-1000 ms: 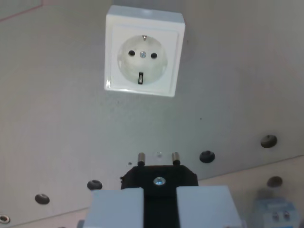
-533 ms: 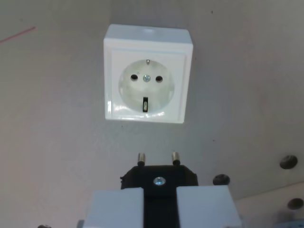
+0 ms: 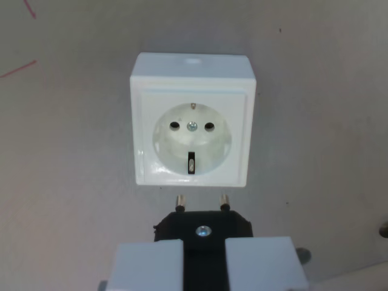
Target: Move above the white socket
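A white square socket (image 3: 192, 120) sits on the grey board, in the upper middle of the wrist view, with two round holes and a centre screw in its round recess. My gripper (image 3: 204, 260) is at the bottom centre, its two pale fingers (image 3: 148, 267) shut on a black plug (image 3: 203, 227). The plug's two metal pins (image 3: 202, 201) point toward the socket and end just below its lower edge in the picture.
The grey board (image 3: 66, 182) fills the view. Thin red lines (image 3: 18, 68) cross it at the top left. A dark hole (image 3: 301, 256) shows at the lower right, beside the right finger, and another at the right edge.
The camera has moved toward the socket: it has slid down the picture and grown larger, now close to the plug pins. Most of the board's holes have left the view. The plug stays held.
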{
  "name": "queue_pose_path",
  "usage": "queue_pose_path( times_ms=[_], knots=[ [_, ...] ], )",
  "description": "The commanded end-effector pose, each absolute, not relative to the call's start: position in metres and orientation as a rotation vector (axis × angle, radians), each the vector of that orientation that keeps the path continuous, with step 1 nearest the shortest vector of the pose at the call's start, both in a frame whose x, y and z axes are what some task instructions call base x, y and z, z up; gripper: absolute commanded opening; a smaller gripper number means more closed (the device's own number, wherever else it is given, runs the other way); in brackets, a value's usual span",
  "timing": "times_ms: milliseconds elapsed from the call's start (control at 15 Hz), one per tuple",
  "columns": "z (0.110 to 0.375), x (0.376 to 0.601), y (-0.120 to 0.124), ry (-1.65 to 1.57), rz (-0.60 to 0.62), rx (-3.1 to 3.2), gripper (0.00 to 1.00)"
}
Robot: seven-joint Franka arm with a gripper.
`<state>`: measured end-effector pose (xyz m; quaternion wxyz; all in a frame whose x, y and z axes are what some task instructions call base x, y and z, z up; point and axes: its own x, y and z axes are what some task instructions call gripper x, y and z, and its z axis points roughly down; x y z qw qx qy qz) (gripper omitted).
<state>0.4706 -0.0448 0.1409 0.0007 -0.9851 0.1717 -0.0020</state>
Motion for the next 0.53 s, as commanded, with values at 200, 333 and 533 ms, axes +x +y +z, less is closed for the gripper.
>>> queue_pose_path(
  times_ms=[200, 333, 533],
  knots=[
    [0.1263, 0.482, -0.0417, 0.628, -0.036, -3.065, 0.0],
    [0.1232, 0.4835, -0.0417, 0.626, -0.034, -3.065, 0.0],
    [0.1204, 0.4846, -0.0415, 0.623, -0.03, -3.065, 0.0]
  ],
)
